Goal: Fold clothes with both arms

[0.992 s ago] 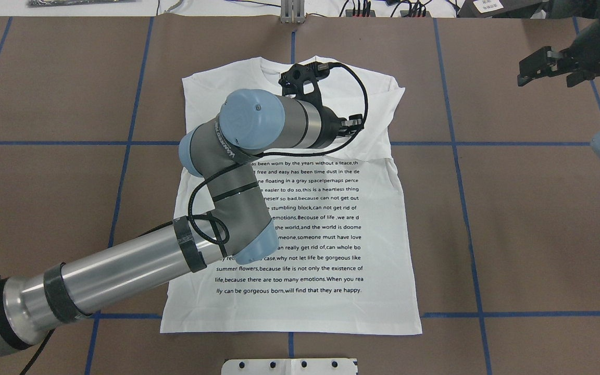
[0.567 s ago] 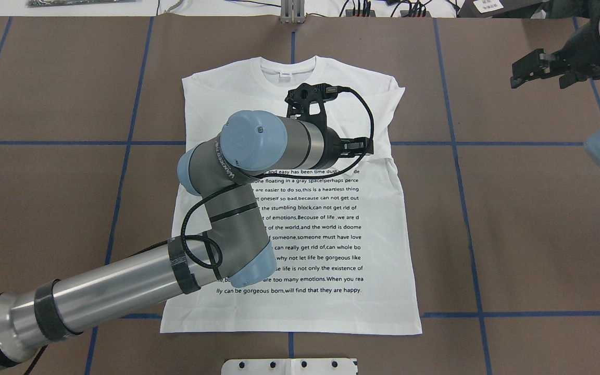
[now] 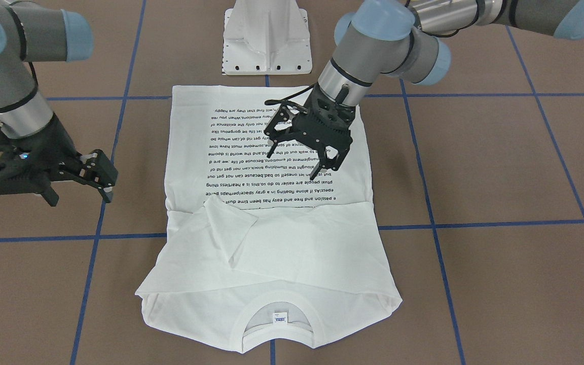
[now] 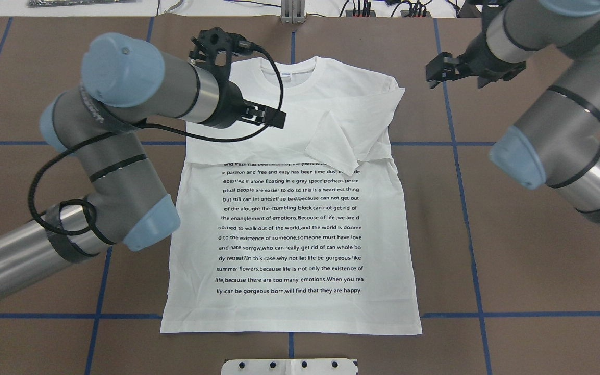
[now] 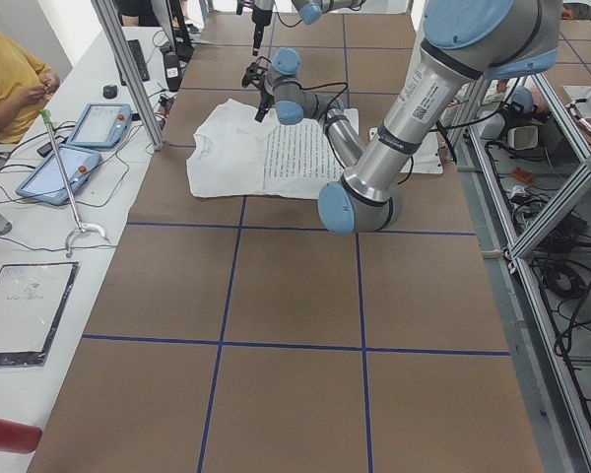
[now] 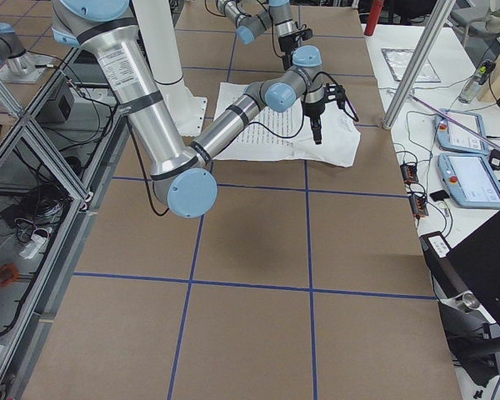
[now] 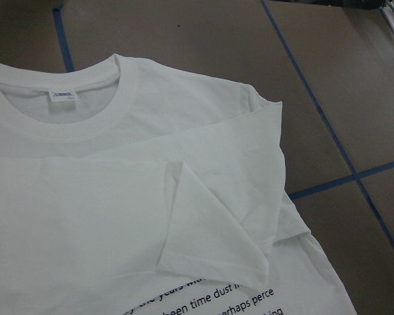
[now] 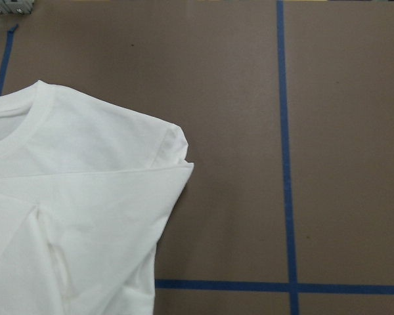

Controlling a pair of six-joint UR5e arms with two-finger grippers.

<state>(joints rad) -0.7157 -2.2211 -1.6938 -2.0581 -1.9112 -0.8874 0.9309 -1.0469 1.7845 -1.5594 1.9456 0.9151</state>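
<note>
The white T-shirt lies flat with its black printed text up and its collar at the far side. Both sleeves are folded in over the chest, and one cuff overlaps the top lines of the text. My left gripper hovers open over the chest on the left, holding nothing. In the front-facing view the left gripper has its fingers spread above the text. My right gripper hangs open over bare table just off the shirt's right shoulder. The left wrist view shows the neck label and the folded sleeve.
The white metal pedestal stands at the near table edge, below the hem. Blue tape lines grid the brown table. In the left side view a side bench holds tablets, with a person behind it.
My left arm has swung back to the left, taking its gripper from the right chest to the left chest and uncovering the folded sleeve. My right gripper has moved in from the right edge toward the shoulder.
</note>
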